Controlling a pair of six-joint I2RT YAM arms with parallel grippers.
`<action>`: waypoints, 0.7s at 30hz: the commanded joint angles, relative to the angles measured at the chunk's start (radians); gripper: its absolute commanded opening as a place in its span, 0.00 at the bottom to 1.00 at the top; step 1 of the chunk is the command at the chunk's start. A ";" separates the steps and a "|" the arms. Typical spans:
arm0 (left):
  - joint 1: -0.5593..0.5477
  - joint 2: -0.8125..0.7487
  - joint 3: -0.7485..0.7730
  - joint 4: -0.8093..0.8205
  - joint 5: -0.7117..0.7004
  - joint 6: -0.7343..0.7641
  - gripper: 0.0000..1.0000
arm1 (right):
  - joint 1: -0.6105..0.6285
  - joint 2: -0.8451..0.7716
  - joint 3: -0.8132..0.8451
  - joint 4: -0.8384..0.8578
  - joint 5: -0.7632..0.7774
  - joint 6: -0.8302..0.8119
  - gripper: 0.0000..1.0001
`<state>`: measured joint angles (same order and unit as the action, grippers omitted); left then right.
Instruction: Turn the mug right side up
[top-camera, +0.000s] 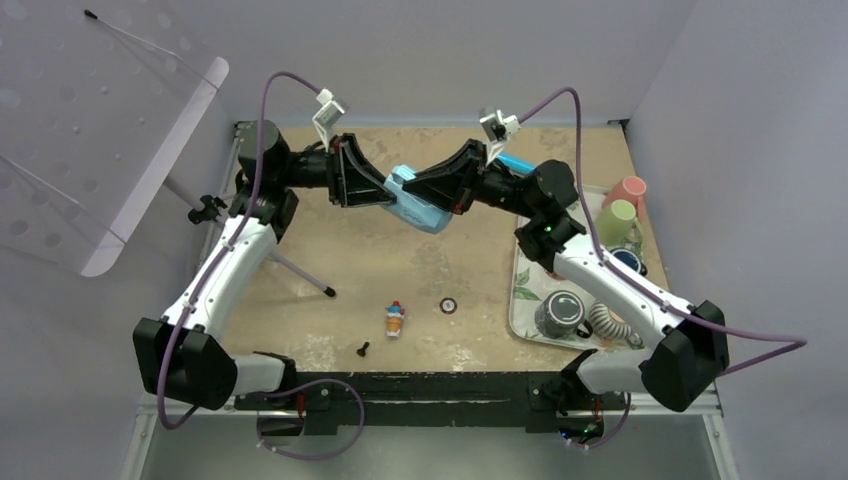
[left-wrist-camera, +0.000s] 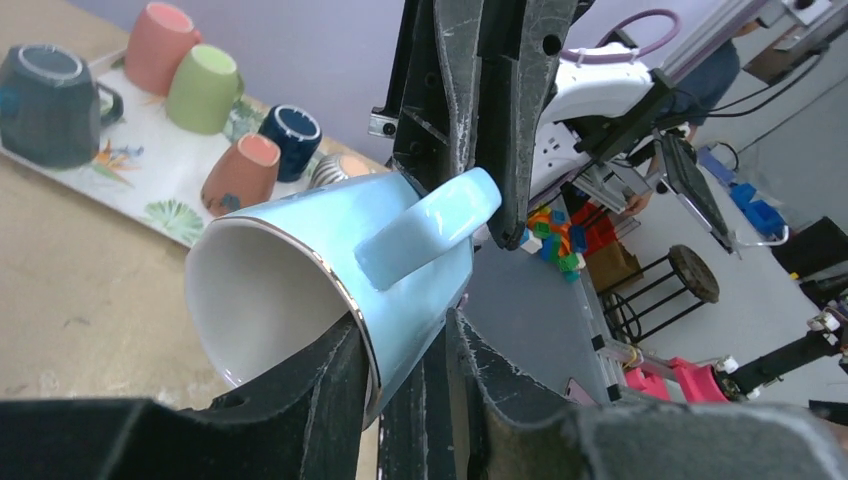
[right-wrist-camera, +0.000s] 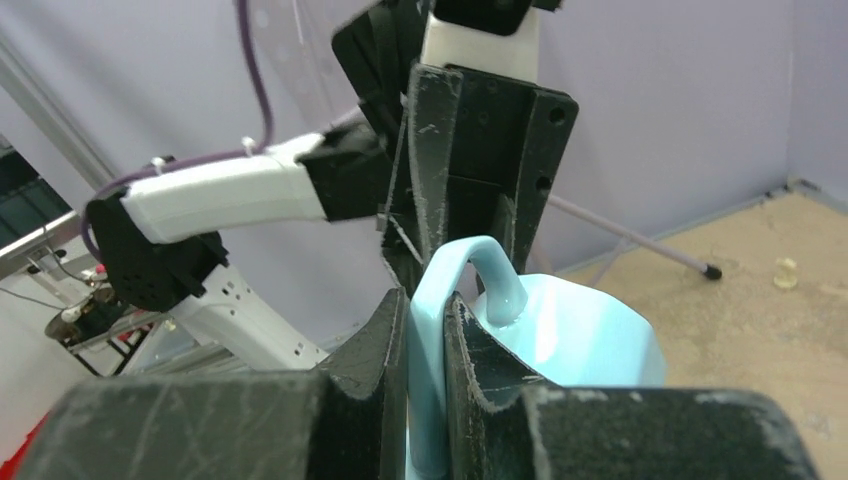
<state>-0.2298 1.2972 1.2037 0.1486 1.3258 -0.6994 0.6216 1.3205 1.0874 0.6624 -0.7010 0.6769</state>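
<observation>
The light blue mug hangs in the air over the back middle of the table, tilted on its side, held by my right gripper alone. My left gripper is still closing on the mug's rim and wall. In the left wrist view the left gripper has one finger inside the white opening and one outside the mug. My right gripper is shut on the handle. In the right wrist view the right gripper pinches the handle, with the mug body beyond.
A floral tray at the right holds several mugs: pink, green, navy, dark grey. A small ice-cream toy, a ring and a black peg lie on the table. A tripod leg stands at the left.
</observation>
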 joint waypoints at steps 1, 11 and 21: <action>-0.010 0.043 -0.044 0.859 0.063 -0.694 0.33 | -0.004 -0.075 0.034 0.058 0.022 -0.028 0.00; -0.055 0.158 0.025 1.222 0.077 -1.092 0.21 | 0.001 -0.088 0.068 0.041 0.029 -0.032 0.00; -0.089 0.027 -0.007 0.758 0.111 -0.691 0.00 | 0.001 -0.070 0.102 -0.032 0.071 -0.057 0.00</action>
<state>-0.2771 1.4307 1.1824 1.0893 1.4101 -1.6329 0.6231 1.2476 1.1210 0.6621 -0.7612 0.6640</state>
